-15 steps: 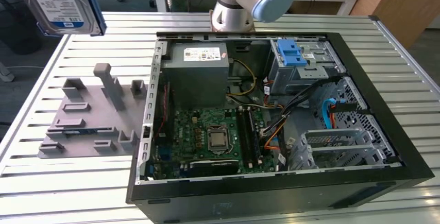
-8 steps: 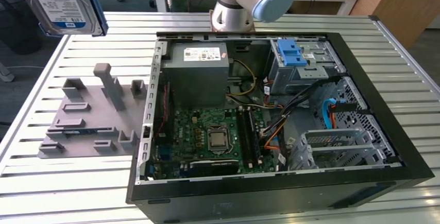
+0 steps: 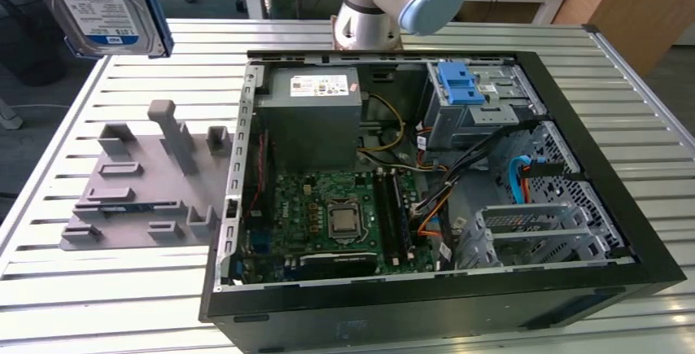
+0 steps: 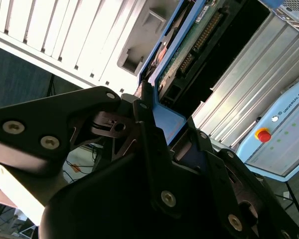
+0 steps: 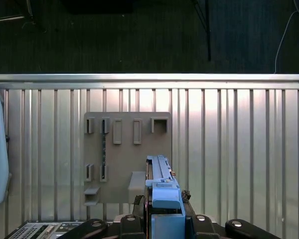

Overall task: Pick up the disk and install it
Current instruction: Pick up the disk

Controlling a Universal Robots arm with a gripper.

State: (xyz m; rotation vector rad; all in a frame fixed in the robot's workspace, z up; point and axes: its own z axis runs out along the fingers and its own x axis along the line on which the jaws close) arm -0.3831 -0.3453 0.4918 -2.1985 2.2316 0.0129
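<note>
The disk [image 3: 98, 4], silver with a blue-and-white label and blue side rails, hangs high in the air at the exterior view's upper left, above the table's far left corner. In the second wrist view my black gripper [image 4: 154, 114] is shut on the disk [image 4: 189, 45] at its blue rail, the green circuit-board side showing. In the first wrist view the disk [image 5: 162, 184] stands on edge between the fingers of my gripper [image 5: 164, 211], above the grey fixture plate [image 5: 127, 149].
The open computer case [image 3: 608, 207] lies on the slatted table, with a grey power-supply box [image 3: 315, 110], a motherboard [image 3: 337, 216] and a drive cage with a blue latch [image 3: 461, 85]. The grey fixture plate [image 3: 136, 183] sits left of it. The arm base [image 3: 391, 4] stands behind the case.
</note>
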